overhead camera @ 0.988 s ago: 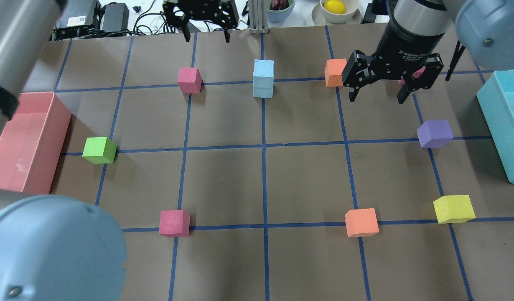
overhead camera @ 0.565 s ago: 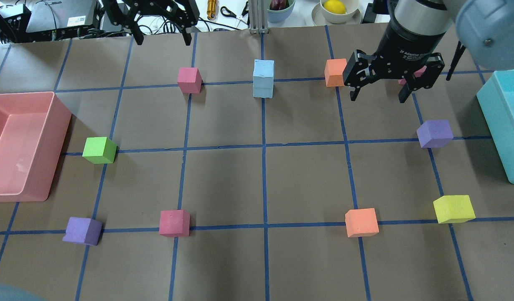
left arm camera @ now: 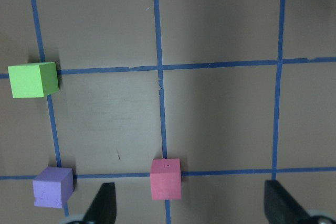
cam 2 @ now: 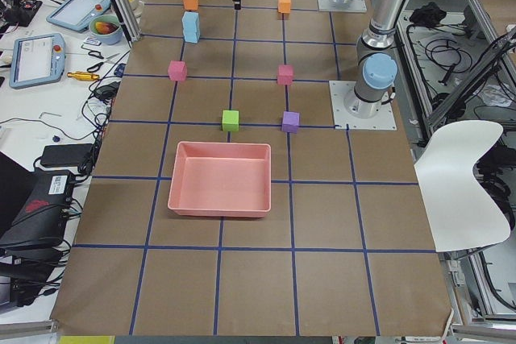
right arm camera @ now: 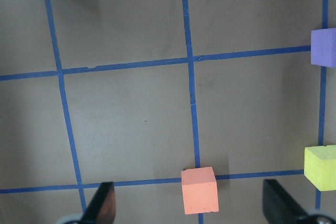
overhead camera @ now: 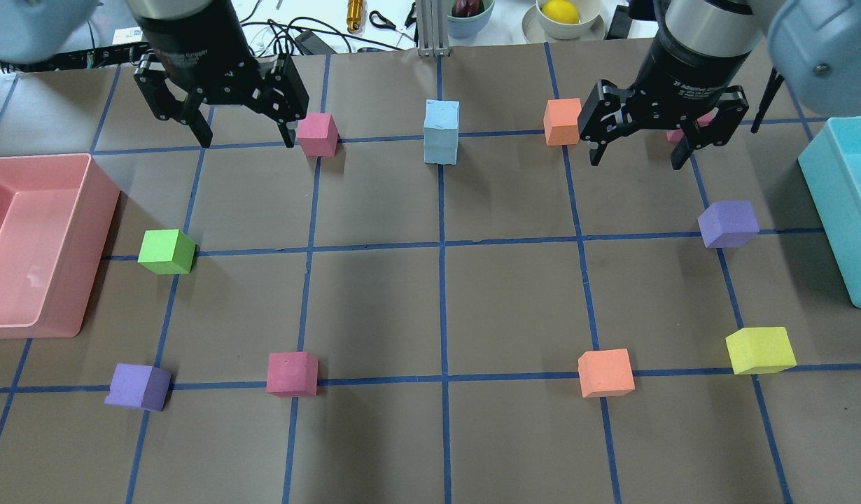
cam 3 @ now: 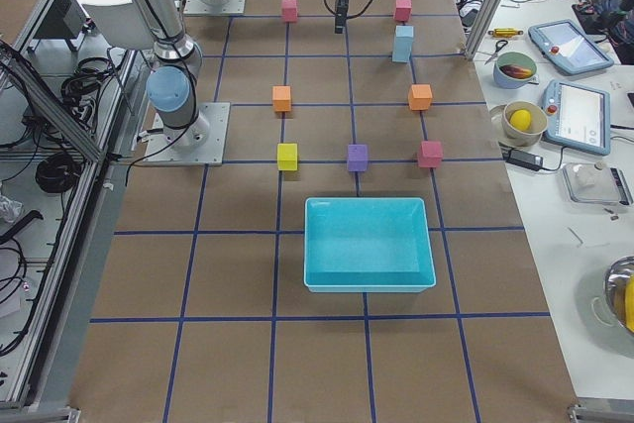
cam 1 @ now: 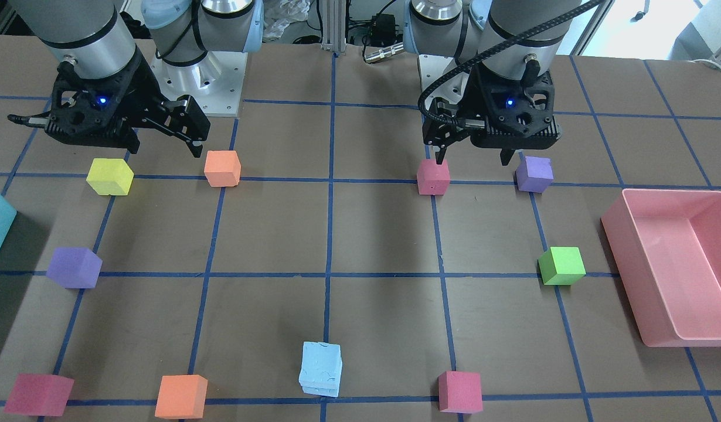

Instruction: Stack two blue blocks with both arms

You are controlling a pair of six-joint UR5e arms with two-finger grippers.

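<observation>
The two pale blue blocks (overhead camera: 441, 133) stand stacked one on the other on the centre grid line at the far side of the table. The stack also shows in the front view (cam 1: 320, 369). No gripper touches it. My left gripper (overhead camera: 247, 133) is open and empty, hovering left of the stack beside a pink cube (overhead camera: 317, 133). In the front view the left gripper (cam 1: 473, 158) is on the right. My right gripper (overhead camera: 635, 157) is open and empty, right of the stack, near an orange cube (overhead camera: 562, 120). The right gripper shows at the left of the front view (cam 1: 164, 149).
A pink bin (overhead camera: 98, 231) sits at the left edge, a teal bin (overhead camera: 833, 210) at the right edge. Loose cubes lie on the grid: green (overhead camera: 166, 250), two purple (overhead camera: 728, 222) (overhead camera: 138, 386), yellow (overhead camera: 759, 348), orange (overhead camera: 605, 372), pink (overhead camera: 292, 372).
My left gripper has moved left and in from the table's far edge to beside the pink cube. The left arm's near joints have left the view. The right gripper has barely moved.
</observation>
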